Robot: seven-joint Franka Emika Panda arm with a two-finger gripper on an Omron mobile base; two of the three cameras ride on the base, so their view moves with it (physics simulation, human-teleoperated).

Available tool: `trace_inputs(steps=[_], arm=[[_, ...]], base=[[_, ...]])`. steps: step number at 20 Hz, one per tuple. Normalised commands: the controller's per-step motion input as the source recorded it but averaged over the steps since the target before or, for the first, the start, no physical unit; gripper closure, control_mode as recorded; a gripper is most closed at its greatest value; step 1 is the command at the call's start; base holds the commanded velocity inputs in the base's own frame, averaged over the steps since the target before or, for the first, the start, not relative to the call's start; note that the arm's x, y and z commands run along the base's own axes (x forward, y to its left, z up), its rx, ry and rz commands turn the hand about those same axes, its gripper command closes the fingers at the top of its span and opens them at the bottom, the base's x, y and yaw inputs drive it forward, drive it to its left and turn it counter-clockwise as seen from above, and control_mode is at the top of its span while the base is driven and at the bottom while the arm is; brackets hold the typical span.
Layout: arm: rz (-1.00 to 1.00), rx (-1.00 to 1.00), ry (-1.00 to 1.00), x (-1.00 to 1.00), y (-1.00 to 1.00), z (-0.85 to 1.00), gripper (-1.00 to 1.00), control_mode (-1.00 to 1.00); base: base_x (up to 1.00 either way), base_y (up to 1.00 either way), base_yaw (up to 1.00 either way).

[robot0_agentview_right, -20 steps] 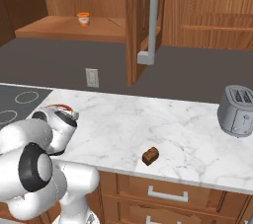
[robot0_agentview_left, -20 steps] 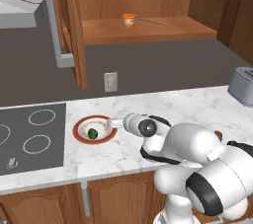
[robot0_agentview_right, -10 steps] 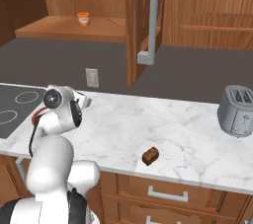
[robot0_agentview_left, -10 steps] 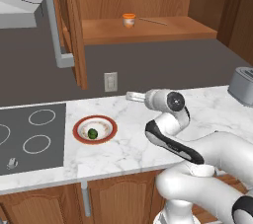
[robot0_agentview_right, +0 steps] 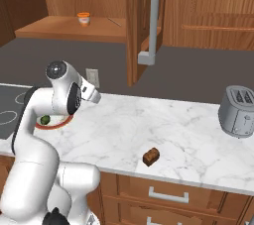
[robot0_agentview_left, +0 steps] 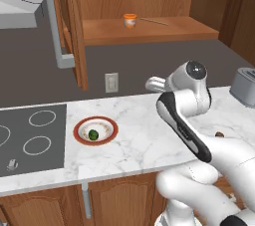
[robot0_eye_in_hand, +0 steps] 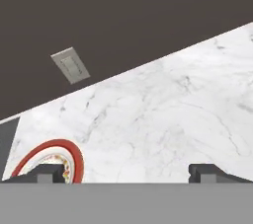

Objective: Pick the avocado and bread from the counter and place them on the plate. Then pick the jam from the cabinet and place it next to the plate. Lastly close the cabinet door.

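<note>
The pincer [robot0_eye_in_hand: 126, 172] stands wide and empty above the counter [robot0_eye_in_hand: 163, 119]; the jam [robot0_agentview_left: 130, 20] label seems unreadable.

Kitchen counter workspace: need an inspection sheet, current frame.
Surface: white marble counter, dark stovetop at its left end.
Job's things: small dark green avocado lies on red-rimmed round plate; brown bread chunk on counter near front edge; orange jam jar on shelf of brown wooden cabinet; cabinet door open.
Clutter: grey toaster at right.
Grippers: gripper open, empty, above counter beside plate.
Cables: nothing seen.
Surroundings: wall outlet, wooden drawers.
</note>
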Motion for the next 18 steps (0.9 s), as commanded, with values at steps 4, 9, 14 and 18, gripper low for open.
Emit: trace_inputs(steps=[4, 9, 14, 18], arm=[[-0.16, 0.0, 0.01, -0.54, -0.75, -0.14, -1.0, -1.0], [-0.11, 0.0, 0.0, -0.46, -0.82, -0.26, -1.0, -1.0], [-0.08, -0.01, 0.0, -0.12, -0.59, -0.28, -1.0, -1.0], [-0.01, -0.01, 0.03, 0.0, -0.29, -0.29, -1.0, -1.0]], base=[[0.0, 0.0, 0.0], [0.0, 0.0, 0.0], [0.0, 0.0, 0.0], [0.0, 0.0, 0.0]])
